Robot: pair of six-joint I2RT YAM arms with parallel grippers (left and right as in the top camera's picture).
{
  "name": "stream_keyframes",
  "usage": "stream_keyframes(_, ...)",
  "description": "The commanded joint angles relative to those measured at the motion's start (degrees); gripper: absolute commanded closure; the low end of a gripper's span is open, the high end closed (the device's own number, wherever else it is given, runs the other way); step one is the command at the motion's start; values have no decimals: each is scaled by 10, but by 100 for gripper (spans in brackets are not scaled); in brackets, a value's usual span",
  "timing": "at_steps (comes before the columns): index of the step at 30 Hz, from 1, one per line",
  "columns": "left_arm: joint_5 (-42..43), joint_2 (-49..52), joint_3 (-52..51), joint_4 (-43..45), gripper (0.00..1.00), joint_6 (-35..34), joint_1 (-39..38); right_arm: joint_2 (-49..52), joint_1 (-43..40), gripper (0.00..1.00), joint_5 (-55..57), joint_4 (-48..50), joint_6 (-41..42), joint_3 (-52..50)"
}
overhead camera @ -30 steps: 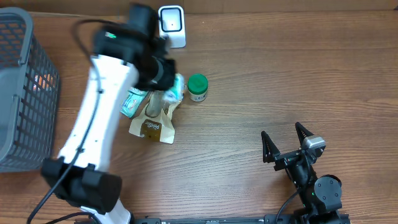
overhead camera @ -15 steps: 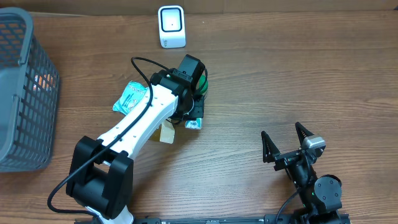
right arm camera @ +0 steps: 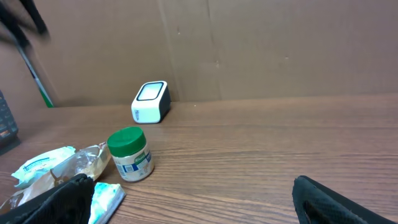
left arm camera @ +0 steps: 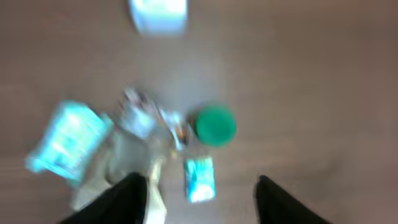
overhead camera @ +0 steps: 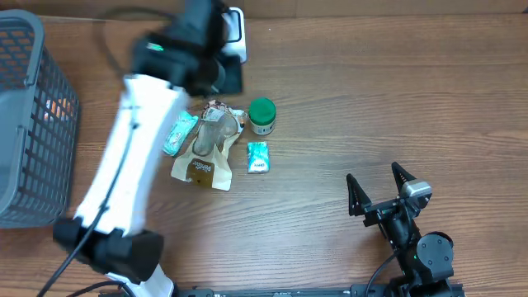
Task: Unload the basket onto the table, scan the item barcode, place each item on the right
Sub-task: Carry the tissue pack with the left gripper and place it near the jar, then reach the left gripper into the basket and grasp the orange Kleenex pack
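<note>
One teal packet (overhead camera: pixel 258 157) now lies released beside the green-lidded jar (overhead camera: pixel 262 115); left gripper (left arm camera: pixel 199 186) stands half-open and empty, its scan apparently done.

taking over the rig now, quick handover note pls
Left gripper: open, empty, up above the items.
Right gripper: open, empty, parked away from the items.
Small teal packet lies on the table beside the green-lid jar and the pile of bags; scanner at the back edge.
Done: cannot tell; nothing is held now. Left: pick an item, show its barcode to the scanner.
</note>
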Motion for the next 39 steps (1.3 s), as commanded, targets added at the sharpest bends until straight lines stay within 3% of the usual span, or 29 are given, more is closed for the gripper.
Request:
stream_keyframes(1,-7,-14,186,-36,31,24,99,-4,-3,0,1,1,0,-6)
stream_keyframes(4,-7,-14,261,-35,24,23,207,-4,-3,0,1,1,0,-6)
stream_keyframes(6,-7,-12,267,-28,24,-26,329,-4,-3,0,0,1,0,-6)
stream_keyframes(10,-2,2,245,-28,24,-72,440,-4,-3,0,1,1,0,-6)
stream_keyframes(15,-7,45,202,-12,24,-55,538,-4,-3,0,1,1,0,-6)
stream_keyframes(23,3,160,195,-9,27,65,569,-4,-3,0,0,1,0,-6)
stream_keyframes(27,55,217,195,12,27,115,568,-4,-3,0,1,1,0,-6)
stream_keyframes(39,61,334,195,29,26,142,562,-4,-3,0,1,1,0,-6)
